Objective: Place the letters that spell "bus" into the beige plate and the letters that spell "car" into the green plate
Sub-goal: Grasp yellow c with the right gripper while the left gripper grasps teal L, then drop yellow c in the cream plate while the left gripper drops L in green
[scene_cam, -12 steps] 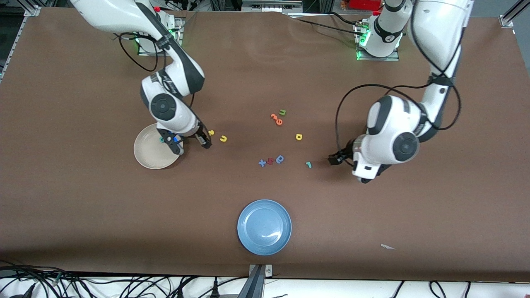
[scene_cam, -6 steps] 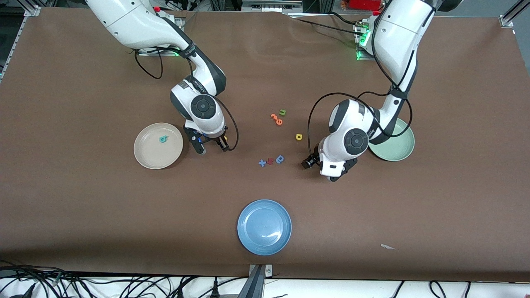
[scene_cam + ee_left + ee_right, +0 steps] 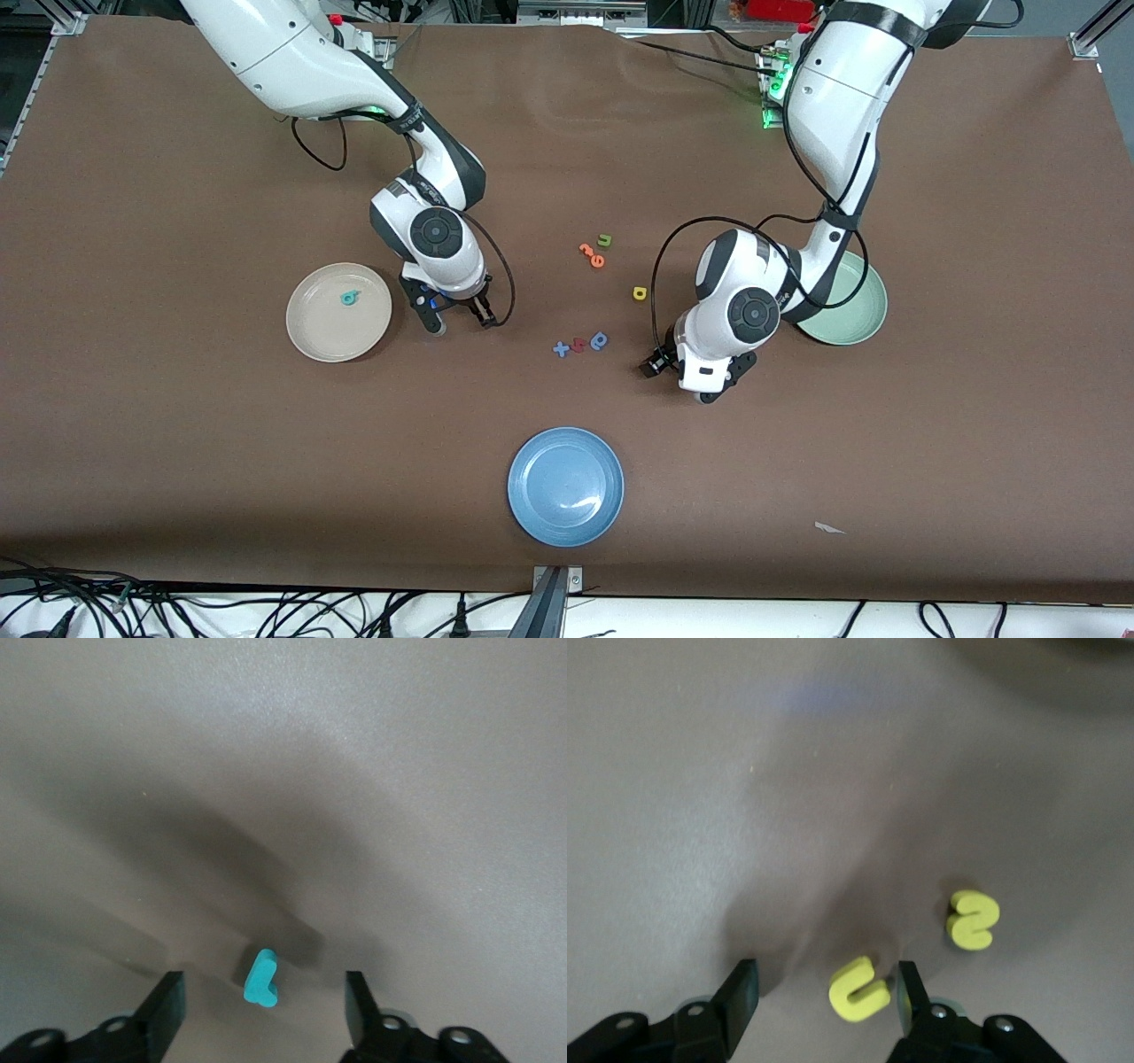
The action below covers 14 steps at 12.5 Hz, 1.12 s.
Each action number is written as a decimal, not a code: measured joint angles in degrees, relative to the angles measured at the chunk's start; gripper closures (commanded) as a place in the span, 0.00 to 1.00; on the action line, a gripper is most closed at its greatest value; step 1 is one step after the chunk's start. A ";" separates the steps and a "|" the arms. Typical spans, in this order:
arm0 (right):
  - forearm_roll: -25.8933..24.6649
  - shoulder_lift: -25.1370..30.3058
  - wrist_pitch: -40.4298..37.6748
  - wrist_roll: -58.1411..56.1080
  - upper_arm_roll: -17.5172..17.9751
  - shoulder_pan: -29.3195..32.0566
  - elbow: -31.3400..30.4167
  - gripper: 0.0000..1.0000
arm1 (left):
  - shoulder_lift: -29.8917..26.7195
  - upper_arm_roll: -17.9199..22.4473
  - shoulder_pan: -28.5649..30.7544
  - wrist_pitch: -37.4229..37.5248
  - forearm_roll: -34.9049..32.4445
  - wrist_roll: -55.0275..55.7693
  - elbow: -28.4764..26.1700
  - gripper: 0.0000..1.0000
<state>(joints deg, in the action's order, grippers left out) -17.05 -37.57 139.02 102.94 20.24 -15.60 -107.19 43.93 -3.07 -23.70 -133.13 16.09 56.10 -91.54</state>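
The beige plate (image 3: 319,332) lies toward the right arm's end of the table with the teal b (image 3: 350,298) in it. Beside that plate my right gripper (image 3: 459,319) (image 3: 826,988) is down at the table and open. The yellow u (image 3: 858,990) lies between its fingers, close to one of them, and the yellow s (image 3: 973,920) lies just outside. My left gripper (image 3: 660,361) (image 3: 264,992) is low and open, with the teal r (image 3: 262,979) loose between its fingers. The yellow a (image 3: 640,293) lies on the table. The left arm partly covers the green plate (image 3: 855,319).
A blue plate (image 3: 565,486) sits near the front edge. An olive u (image 3: 605,239) and orange pieces (image 3: 592,255) lie mid-table. A blue x (image 3: 561,348), a red piece (image 3: 578,345) and a blue rounded letter (image 3: 600,339) lie between the two grippers.
My right gripper left the beige plate's rim and came down around the yellow u. My left arm swung toward mid-table onto the teal r, uncovering the green plate. Both pairs of fingers have narrowed.
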 measured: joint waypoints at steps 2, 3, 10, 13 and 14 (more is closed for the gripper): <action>0.00 0.00 0.01 0.06 0.26 -0.07 0.04 0.35 | 0.04 0.14 -0.22 0.00 -0.54 0.00 0.03 0.43; -0.04 0.00 0.01 0.06 0.25 -0.07 0.04 0.35 | 0.11 0.19 -0.35 0.01 -0.74 0.00 0.03 0.43; -0.58 -0.12 0.18 0.06 0.27 -0.07 0.24 0.81 | 0.63 0.44 -1.47 0.73 -0.83 0.00 0.13 0.85; -1.04 -0.11 0.16 0.06 0.33 -0.08 0.41 0.89 | 0.55 0.62 -1.47 1.40 -0.83 0.00 0.34 1.00; -1.30 -0.10 0.16 0.06 0.33 -0.08 0.43 0.89 | 0.55 0.62 -1.47 1.42 -0.83 0.00 0.34 1.00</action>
<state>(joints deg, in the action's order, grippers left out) -18.35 -37.67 139.18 102.99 20.58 -15.68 -106.76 44.48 -2.45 -25.17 -131.72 15.26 56.10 -91.20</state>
